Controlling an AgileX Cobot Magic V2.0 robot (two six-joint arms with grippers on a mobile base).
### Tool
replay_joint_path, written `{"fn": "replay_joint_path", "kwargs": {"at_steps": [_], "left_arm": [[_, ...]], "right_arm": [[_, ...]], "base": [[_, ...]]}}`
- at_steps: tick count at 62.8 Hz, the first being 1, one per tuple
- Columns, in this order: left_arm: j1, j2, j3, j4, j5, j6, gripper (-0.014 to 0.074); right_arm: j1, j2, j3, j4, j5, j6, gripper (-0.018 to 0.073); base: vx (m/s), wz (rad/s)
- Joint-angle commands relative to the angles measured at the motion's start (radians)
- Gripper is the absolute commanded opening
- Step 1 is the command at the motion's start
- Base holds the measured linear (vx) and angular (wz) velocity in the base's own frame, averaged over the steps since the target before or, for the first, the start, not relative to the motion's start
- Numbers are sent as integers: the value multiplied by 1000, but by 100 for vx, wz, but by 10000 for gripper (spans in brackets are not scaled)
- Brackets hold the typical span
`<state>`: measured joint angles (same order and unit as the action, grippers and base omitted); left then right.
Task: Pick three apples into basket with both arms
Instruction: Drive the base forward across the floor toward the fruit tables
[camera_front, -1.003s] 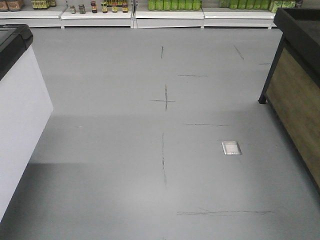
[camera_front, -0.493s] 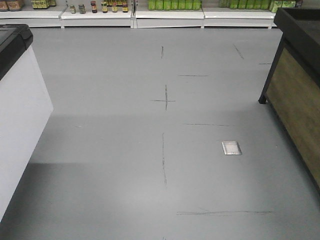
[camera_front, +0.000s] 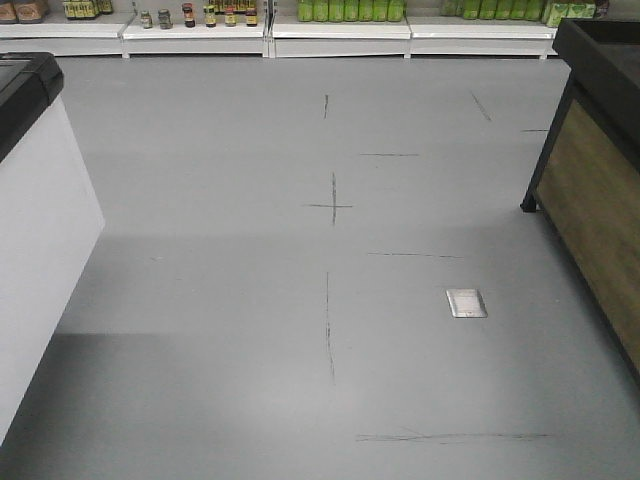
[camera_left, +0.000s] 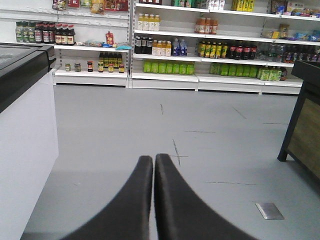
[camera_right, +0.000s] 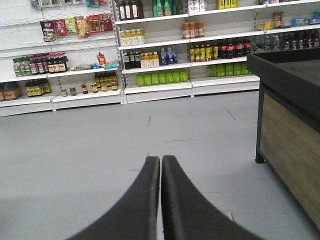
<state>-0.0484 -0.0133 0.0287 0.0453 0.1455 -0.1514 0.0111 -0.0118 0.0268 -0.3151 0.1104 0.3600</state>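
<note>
No apples and no basket show in any view. My left gripper (camera_left: 153, 159) is shut and empty, its two black wedge fingers pressed together and pointing over the grey shop floor. My right gripper (camera_right: 160, 160) is shut and empty in the same pose. Neither arm shows in the front view.
A white chest freezer (camera_front: 40, 230) with a black lid stands at the left. A black-framed, wood-panelled display stand (camera_front: 595, 180) stands at the right. Stocked shelves (camera_front: 330, 25) line the far wall. A metal floor plate (camera_front: 466, 303) lies right of centre on the grey floor.
The floor marks, floor plate and stand have slid slightly down and outward in the front view. The base has crept forward.
</note>
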Motion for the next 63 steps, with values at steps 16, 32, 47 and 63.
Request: {"fn": "replay_joint_path", "kwargs": {"at_steps": [16, 32, 47, 63], "left_arm": [[-1, -12, -25, 1, -80, -4, -6], [-1, -12, -25, 1, -80, -4, -6], [-1, -12, -25, 1, -80, -4, -6], [-1, -12, -25, 1, -80, -4, -6]], "right_arm": [[-2, -12, 14, -12, -72, -9, -5], [-2, -12, 14, -12, -72, -9, -5], [-2, -12, 14, -12, -72, -9, -5], [-2, -12, 14, -12, -72, -9, -5]], "base": [[14, -5], [16, 0], [19, 10], [21, -1]]}}
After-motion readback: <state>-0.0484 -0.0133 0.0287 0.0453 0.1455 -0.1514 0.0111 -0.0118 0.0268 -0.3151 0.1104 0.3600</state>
